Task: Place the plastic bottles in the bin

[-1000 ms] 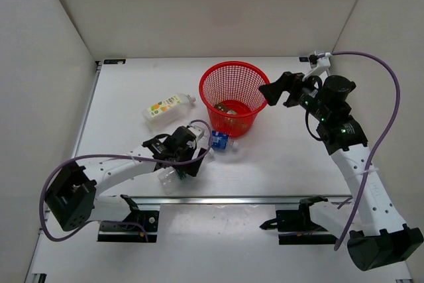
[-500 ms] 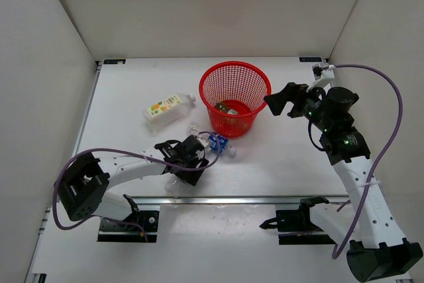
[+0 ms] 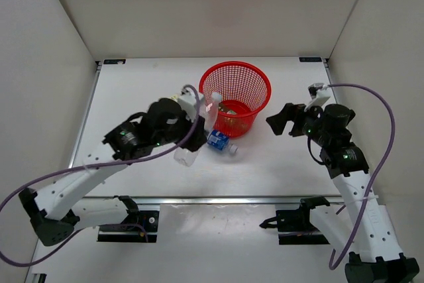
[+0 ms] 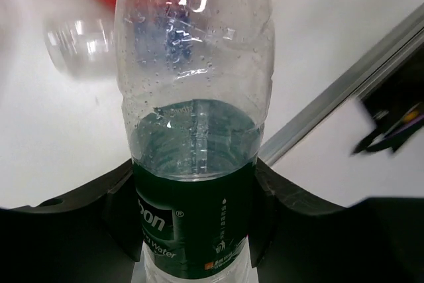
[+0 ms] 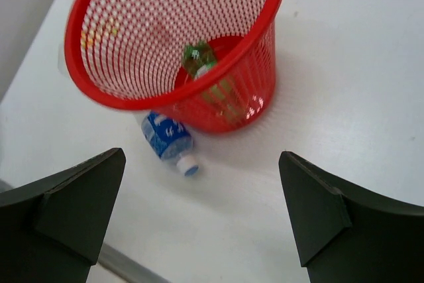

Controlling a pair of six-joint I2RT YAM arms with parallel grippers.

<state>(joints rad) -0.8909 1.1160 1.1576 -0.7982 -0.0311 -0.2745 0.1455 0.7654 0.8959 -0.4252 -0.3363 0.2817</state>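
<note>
Left jaws just clamped the green-label bottle (image 4: 193, 130) and hoisted it off the counter (image 3: 126, 91), right beside the bin (image 5: 255, 84). Right jaws wide, empty.

You see clear, glossy plastic on the green-label bottle (image 4: 193, 97), beaded with droplets inside, its label smooth with a slight sheen. The bin (image 5: 255, 87) is shiny red plastic mesh; the table (image 5: 344, 97) under it looks smooth, matt white.

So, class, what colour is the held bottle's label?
Dark green, on the bottle; best in left wrist view.
</note>
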